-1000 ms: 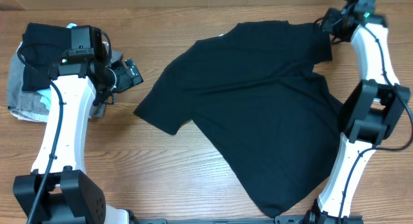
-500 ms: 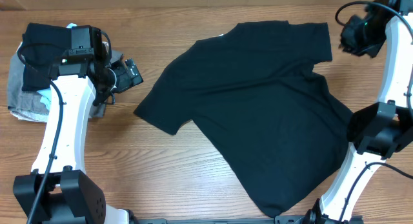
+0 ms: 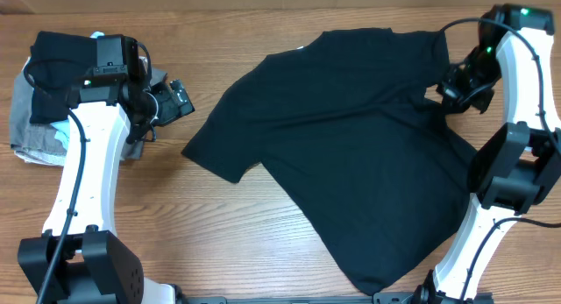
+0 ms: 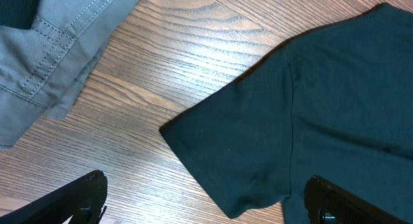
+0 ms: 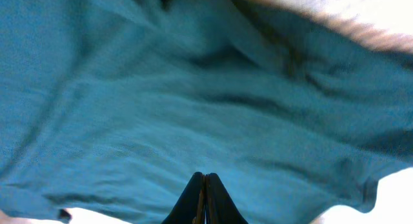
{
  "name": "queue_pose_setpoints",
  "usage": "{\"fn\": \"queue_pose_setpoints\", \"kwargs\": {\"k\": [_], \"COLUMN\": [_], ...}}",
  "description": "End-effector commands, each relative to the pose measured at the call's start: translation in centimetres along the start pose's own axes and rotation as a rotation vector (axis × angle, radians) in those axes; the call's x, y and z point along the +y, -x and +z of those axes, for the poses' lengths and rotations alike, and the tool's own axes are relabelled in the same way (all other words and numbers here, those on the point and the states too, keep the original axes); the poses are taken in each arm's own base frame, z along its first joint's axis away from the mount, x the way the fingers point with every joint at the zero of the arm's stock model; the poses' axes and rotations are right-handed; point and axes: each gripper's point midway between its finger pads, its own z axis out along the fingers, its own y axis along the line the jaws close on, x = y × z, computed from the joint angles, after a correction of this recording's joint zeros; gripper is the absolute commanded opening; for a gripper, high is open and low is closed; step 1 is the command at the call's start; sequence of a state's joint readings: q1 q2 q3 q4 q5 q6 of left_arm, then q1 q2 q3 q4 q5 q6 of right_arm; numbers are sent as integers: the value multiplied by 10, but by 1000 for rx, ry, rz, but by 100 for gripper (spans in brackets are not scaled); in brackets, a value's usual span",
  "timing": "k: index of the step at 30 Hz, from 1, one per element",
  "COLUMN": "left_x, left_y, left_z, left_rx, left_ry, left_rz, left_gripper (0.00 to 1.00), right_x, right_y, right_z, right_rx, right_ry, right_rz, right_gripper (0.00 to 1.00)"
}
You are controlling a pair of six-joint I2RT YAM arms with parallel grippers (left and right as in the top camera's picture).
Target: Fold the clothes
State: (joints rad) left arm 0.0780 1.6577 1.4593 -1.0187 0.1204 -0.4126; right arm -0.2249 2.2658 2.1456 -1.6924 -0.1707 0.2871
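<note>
The clothes, a black T-shirt (image 3: pixel 351 155), lie spread flat and skewed across the middle of the table, with a small white label (image 3: pixel 302 48) at the neck. My left gripper (image 3: pixel 180 98) hovers open just left of the shirt. In the left wrist view its fingers (image 4: pixel 80 197) are open near the left sleeve (image 4: pixel 245 146), apart from it. My right gripper (image 3: pixel 456 87) hangs over the right sleeve near the armpit. Seen from the right wrist, its jaws (image 5: pixel 205 180) are pressed together above the fabric (image 5: pixel 193 88) with nothing between them.
A pile of other garments sits at the far left: a grey one (image 3: pixel 31 133), a folded black one (image 3: pixel 57 54) on top and a bit of light blue (image 3: pixel 61 136). The grey garment (image 4: pixel 45 50) also shows in the left wrist view. Bare wood surrounds the shirt.
My right gripper left the far corner of the right sleeve, swung outward, then came down and inward over the sleeve's near side, and its jaws shut. The left arm and shirt stayed still.
</note>
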Motion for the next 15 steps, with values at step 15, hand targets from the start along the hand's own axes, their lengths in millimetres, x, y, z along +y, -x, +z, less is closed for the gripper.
{"fn": "queue_pose_setpoints", "kwargs": {"k": [15], "left_x": [-6], "left_y": [2], "left_z": [-6], "left_rx": [-15], "left_ry": [-16], "left_rz": [15], "left_gripper": [100], "right_x": [-25], "right_y": [27], "right_z": [9], "right_rx": [-93], "right_ry": [-104], "right_rz": [-22], "right_gripper": [7]}}
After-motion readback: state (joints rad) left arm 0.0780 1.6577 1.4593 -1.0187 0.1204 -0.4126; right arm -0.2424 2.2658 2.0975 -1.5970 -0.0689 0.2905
